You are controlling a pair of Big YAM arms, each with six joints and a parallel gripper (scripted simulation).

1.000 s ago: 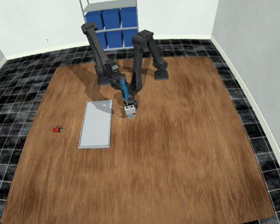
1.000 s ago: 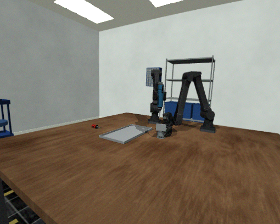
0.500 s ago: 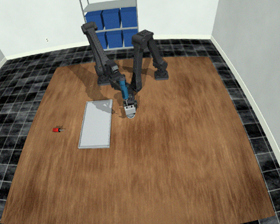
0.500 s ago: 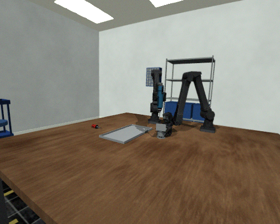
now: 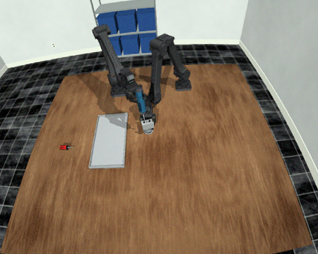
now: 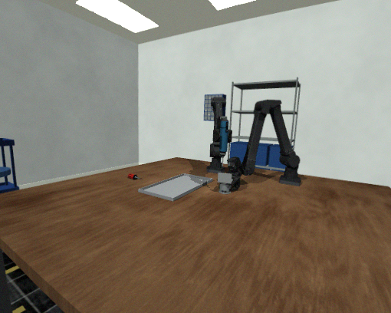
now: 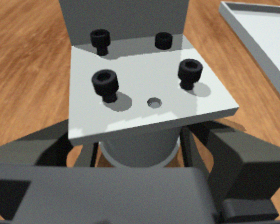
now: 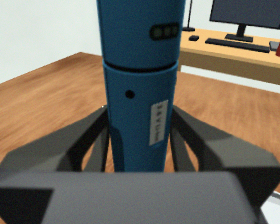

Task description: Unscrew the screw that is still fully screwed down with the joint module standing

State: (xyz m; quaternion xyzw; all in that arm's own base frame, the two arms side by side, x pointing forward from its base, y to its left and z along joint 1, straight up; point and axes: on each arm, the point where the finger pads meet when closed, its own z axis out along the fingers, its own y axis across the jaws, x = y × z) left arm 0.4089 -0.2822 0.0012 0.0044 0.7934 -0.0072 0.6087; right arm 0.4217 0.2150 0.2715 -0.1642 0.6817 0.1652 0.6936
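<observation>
The joint module (image 5: 149,130) (image 6: 225,185) (image 7: 137,147) stands upright on the table with its grey bracket (image 7: 145,75) on top. Three black screws stand raised on the bracket: one at back left (image 7: 99,39), one at front left (image 7: 105,82), one at right (image 7: 190,72). A fourth screw (image 7: 163,40) at back right sits low against the plate. A small empty hole (image 7: 154,103) lies near the front. My left gripper (image 7: 139,111) (image 5: 149,119) is shut on the module's round body. My right gripper (image 8: 139,112) (image 5: 135,92) is shut on the blue electric screwdriver (image 8: 140,90) (image 5: 140,99) (image 6: 223,134), held upright above the module, clear of the screws.
A flat grey tray (image 5: 108,142) (image 6: 172,188) (image 7: 250,20) lies just beside the module. A small red hand tool (image 5: 65,147) (image 6: 132,176) lies farther off past the tray. A shelf with blue bins (image 5: 126,21) (image 6: 264,151) stands behind the arm bases.
</observation>
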